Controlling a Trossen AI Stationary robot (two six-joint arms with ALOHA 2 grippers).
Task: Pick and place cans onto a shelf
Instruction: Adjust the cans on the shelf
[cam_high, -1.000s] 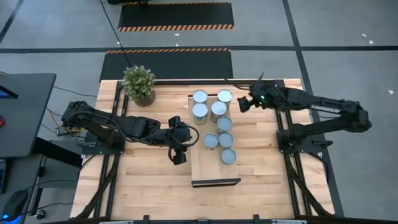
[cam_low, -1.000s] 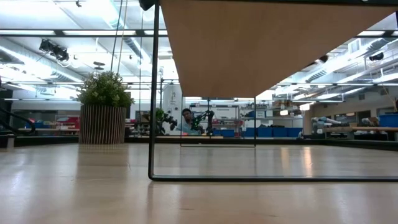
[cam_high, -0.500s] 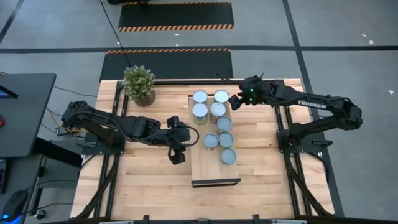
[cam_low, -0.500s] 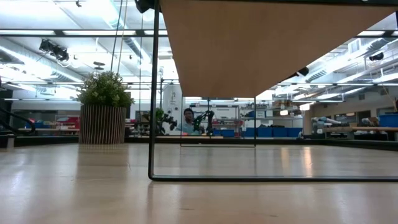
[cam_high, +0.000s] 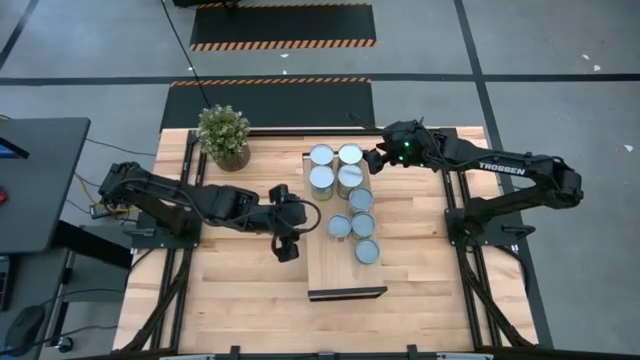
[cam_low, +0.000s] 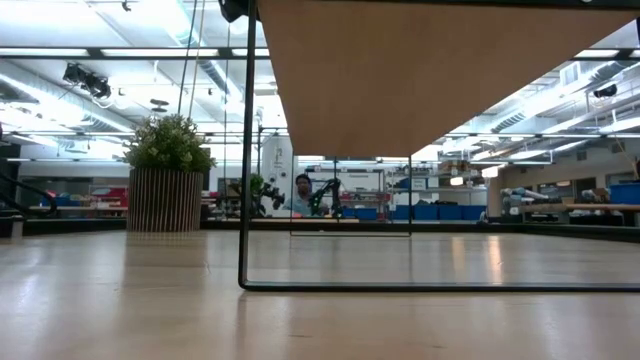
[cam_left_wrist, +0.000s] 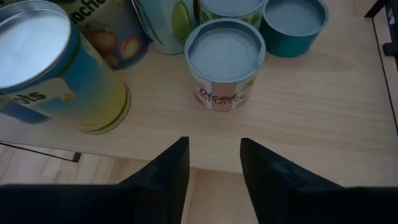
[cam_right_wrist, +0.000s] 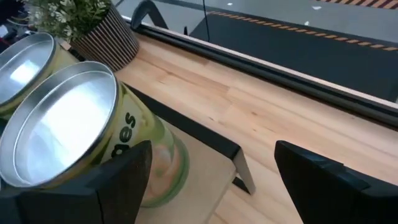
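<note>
Your right gripper (cam_high: 372, 160) has jaws apart beside the silvery, green-sided metal can (cam_right_wrist: 81, 143); rigid, slick; grip mid-wall.

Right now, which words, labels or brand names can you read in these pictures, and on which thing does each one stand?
"TROSSEN": on the right arm, high view.
"es": end of a word on the near can, right wrist view; the start is hidden.
"ache": part of a word on a tall can, left wrist view; cut off.
"ots": on the yellow-and-blue can; partly hidden.
Label on the small can: too blurred to read.
</note>
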